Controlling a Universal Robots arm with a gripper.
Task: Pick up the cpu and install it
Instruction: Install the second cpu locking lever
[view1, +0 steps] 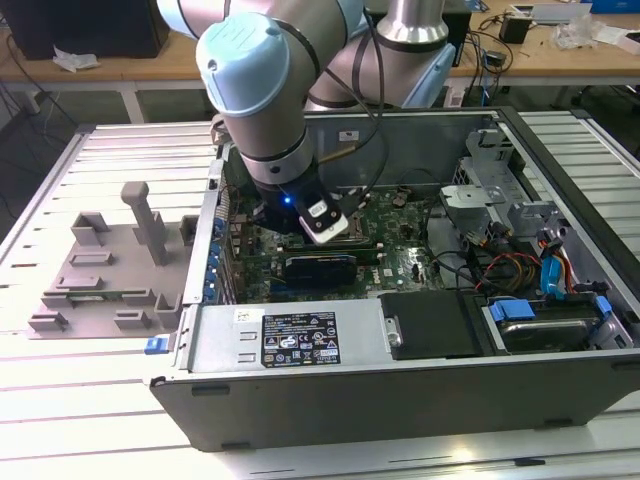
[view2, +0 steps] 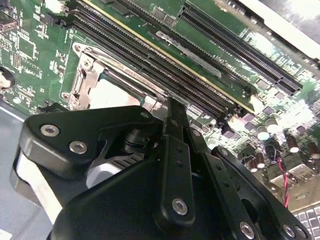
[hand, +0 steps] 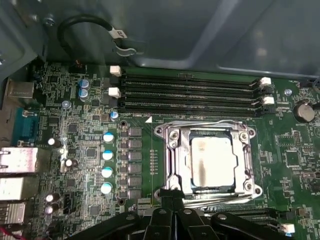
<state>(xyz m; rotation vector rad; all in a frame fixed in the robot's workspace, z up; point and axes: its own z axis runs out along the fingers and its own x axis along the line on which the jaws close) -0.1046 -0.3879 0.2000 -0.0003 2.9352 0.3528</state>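
Cpu (hand: 212, 162) seated in socket (hand: 172, 150), centre of first wrist view; gripper (hand: 171, 197) closed, empty, at frame edge. Risk: snagging socket frame, scraping board.

A robotics lab or electronics workshop. Shown by an opened desktop computer case (view1: 330, 395) lying on a slatted aluminium workbench (view1: 60, 190), with its green motherboard (hand: 90, 145), RAM slots (hand: 190, 92) and metal-framed CPU socket (hand: 172, 160) exposed. Shown too by a pale-blue-jointed industrial robot arm (view1: 260, 90) reaching into the case, and a grey moulded fixture tray (view1: 105, 275) set beside it. Behind, wooden benches (view1: 130, 62) strewn with cables (view1: 500, 55) and small devices, typical of a test or assembly bay.
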